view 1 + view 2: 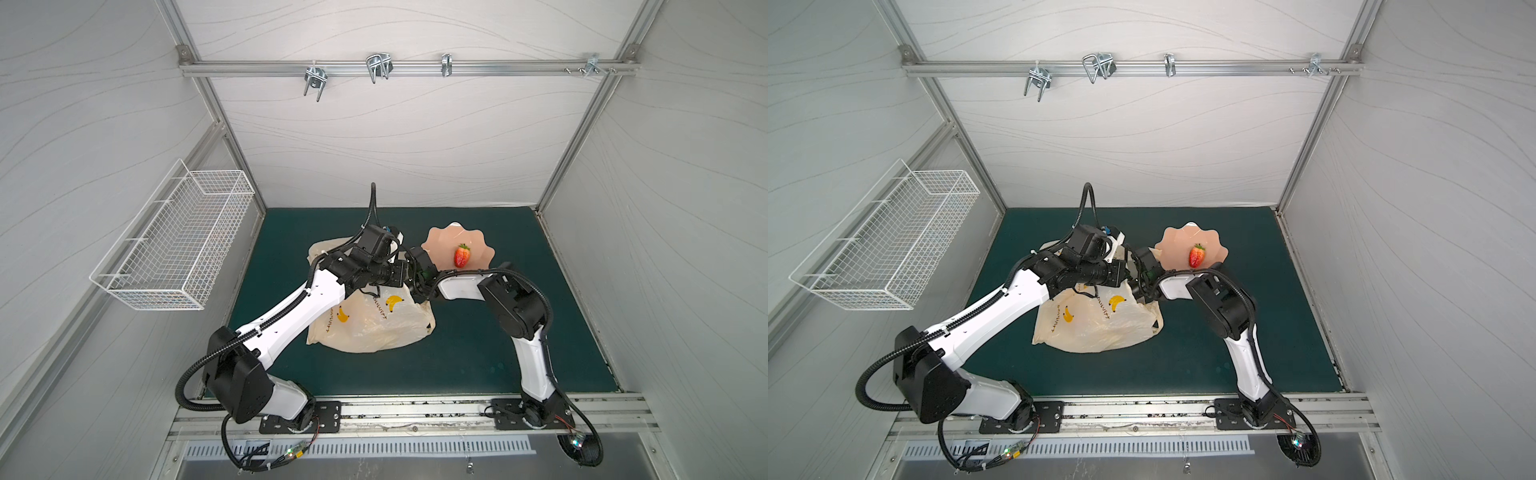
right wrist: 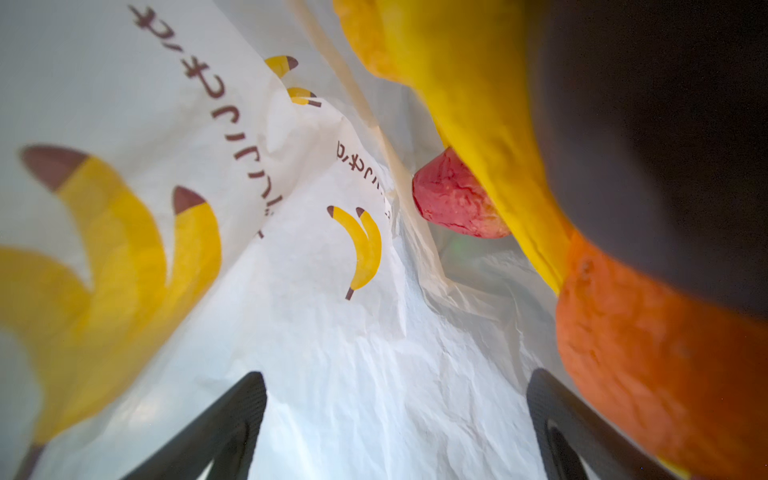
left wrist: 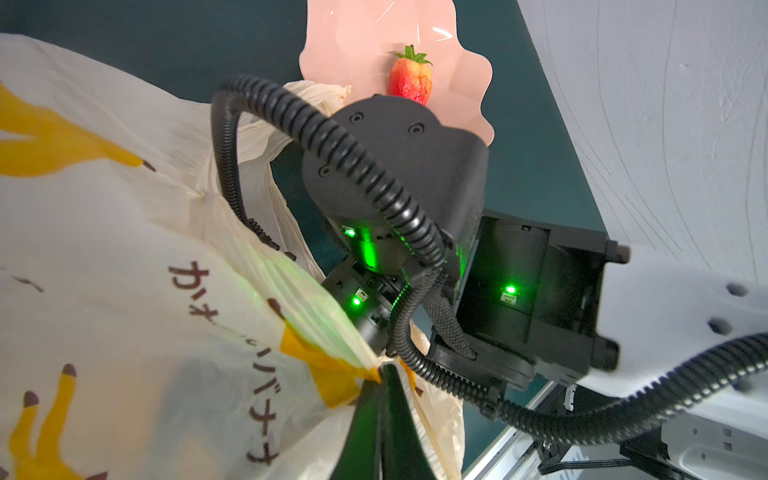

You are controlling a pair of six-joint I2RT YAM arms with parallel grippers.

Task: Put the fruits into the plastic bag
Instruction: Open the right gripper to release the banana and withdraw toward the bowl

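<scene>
right pincer [image 2: 395, 390] cut off, dark fruit [image 2: 665, 145] v. blurred, orange [image 2: 665, 374] cropped

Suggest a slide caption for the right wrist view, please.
Inside the bag, the open right claw faces a banana, an orange and a strawberry.

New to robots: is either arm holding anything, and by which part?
The left pincer is shut on the plastic bag, pinching a bunched fold near its opening. The right pincer, open inside the bag, holds nothing.
</scene>
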